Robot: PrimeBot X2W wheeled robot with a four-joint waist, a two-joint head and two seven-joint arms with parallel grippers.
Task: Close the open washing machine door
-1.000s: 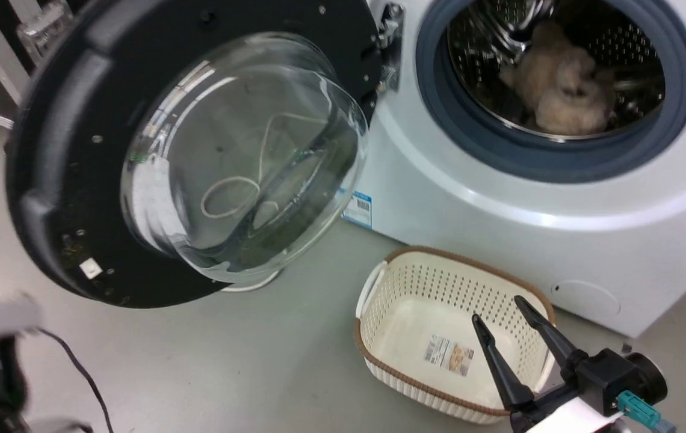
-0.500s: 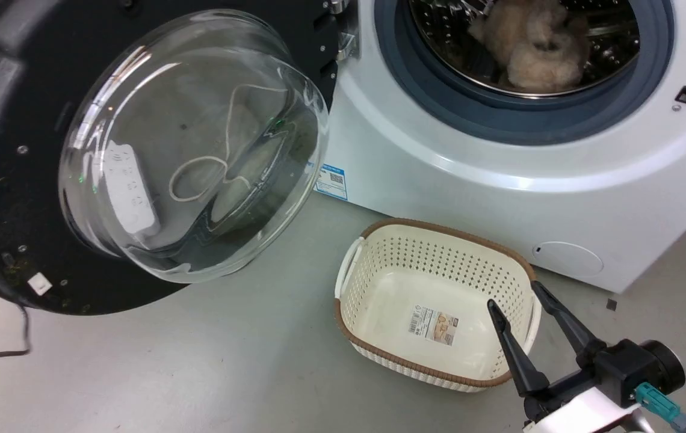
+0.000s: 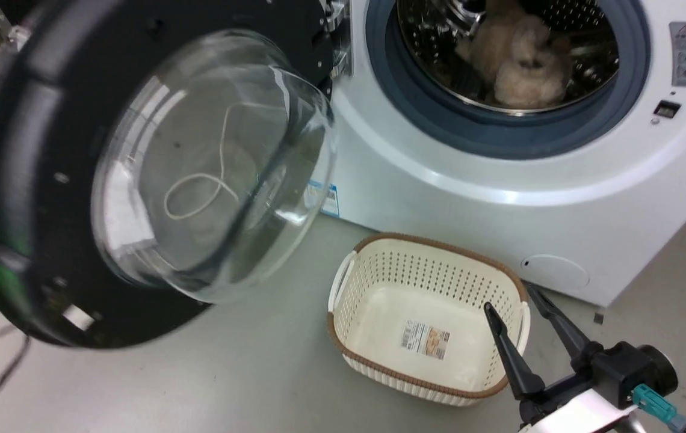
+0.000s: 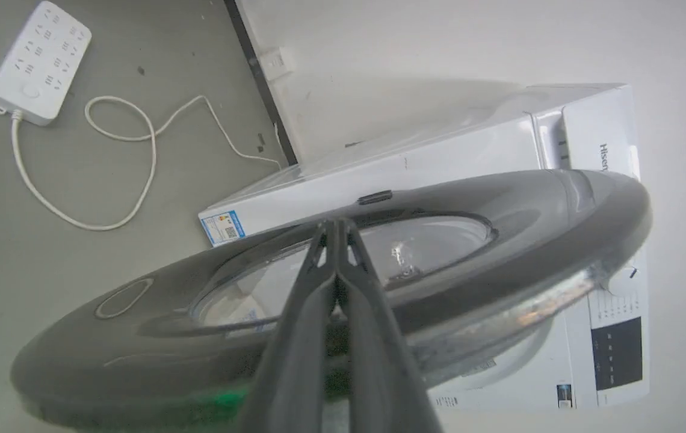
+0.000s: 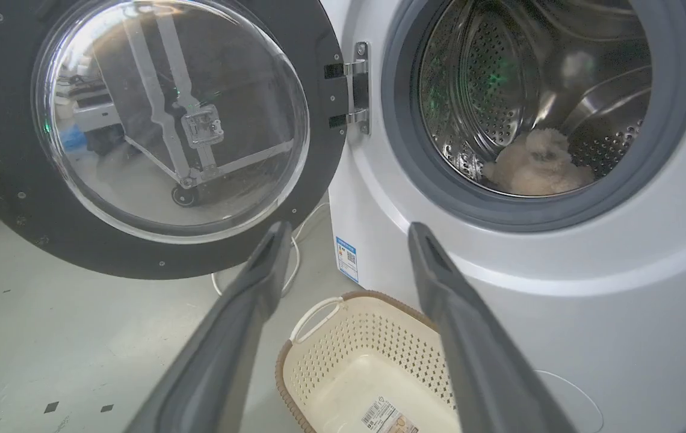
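Observation:
The washing machine door (image 3: 24, 198), a wide black rim around a bulging glass bowl, stands open at the left of the head view, hinged on the white washing machine (image 3: 469, 210). In the left wrist view my left gripper (image 4: 336, 224) is shut with nothing in it, its fingers lying against the outer face of the door (image 4: 499, 198). My right gripper (image 3: 510, 299) hangs open and empty over the floor by the basket. Between its fingers in the right wrist view, my right gripper (image 5: 348, 227) frames mainly the basket.
A cream perforated basket (image 3: 355, 337) sits on the floor before the machine. A beige fluffy item (image 3: 517, 66) lies in the steel drum. A white power strip (image 4: 36, 63) with its looped cable lies on the floor beyond the door.
The head camera has shifted. The door looks turned somewhat more towards the machine's opening. My right gripper has stayed open low by the basket.

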